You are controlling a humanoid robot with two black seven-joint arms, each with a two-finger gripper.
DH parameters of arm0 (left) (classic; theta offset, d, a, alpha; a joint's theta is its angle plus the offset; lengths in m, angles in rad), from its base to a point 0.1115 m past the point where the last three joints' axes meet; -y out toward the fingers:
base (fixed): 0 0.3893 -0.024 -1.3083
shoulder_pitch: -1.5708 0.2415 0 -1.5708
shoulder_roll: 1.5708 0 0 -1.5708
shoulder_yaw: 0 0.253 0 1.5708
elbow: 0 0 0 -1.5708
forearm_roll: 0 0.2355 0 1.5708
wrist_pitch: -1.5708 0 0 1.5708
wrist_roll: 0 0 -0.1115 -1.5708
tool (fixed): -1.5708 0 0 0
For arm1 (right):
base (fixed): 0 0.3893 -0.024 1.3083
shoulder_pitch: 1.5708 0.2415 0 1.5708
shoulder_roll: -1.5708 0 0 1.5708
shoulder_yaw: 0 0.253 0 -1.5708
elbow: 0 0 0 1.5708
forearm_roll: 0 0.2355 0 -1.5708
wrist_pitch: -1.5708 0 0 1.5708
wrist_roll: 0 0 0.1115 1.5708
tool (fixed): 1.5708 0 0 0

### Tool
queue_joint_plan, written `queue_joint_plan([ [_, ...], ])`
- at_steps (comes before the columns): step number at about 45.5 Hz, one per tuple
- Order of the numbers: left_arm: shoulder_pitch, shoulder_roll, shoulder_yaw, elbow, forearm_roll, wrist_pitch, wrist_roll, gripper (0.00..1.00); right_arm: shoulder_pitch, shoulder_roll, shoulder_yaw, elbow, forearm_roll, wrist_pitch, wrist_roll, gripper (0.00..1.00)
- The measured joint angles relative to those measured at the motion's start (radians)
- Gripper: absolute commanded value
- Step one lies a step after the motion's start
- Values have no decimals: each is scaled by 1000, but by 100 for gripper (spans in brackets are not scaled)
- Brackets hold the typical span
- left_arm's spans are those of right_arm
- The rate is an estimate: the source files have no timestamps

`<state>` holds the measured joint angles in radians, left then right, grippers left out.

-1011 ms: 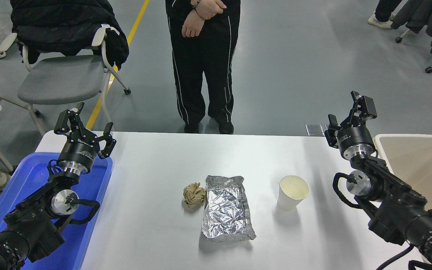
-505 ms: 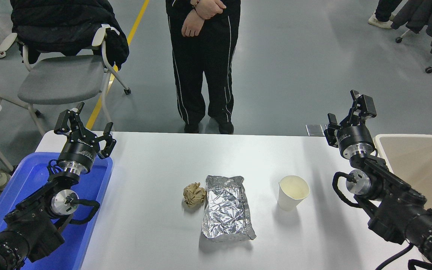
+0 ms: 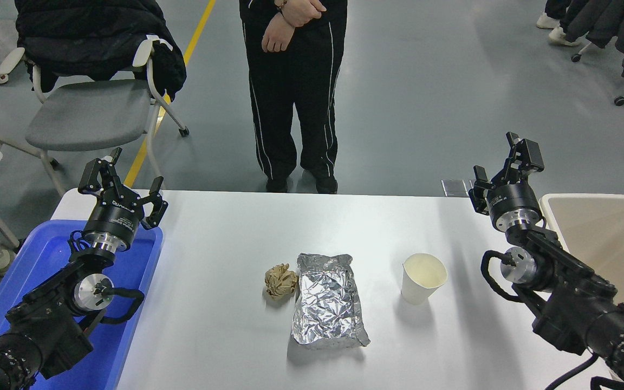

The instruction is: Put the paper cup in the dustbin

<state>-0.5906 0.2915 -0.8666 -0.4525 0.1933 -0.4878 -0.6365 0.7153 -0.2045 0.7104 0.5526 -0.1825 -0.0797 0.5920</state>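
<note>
The small white tapered paper cup stands upright on the white counter, well apart from both arms, so nothing has gripped it yet. The large beige plastic dustbin waits off the counter's right edge, handy for a short carry. The right gripper hovers beyond the cup, fingers spread, holding nothing. The left gripper is parked above a blue plastic tray, likewise spread and empty.
</note>
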Motion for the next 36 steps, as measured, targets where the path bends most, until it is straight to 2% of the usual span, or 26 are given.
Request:
queue_joint_plan([
  [36, 0, 0, 0, 0, 0, 0, 0, 100, 2, 0, -3, -27, 0, 1, -1, 100],
])
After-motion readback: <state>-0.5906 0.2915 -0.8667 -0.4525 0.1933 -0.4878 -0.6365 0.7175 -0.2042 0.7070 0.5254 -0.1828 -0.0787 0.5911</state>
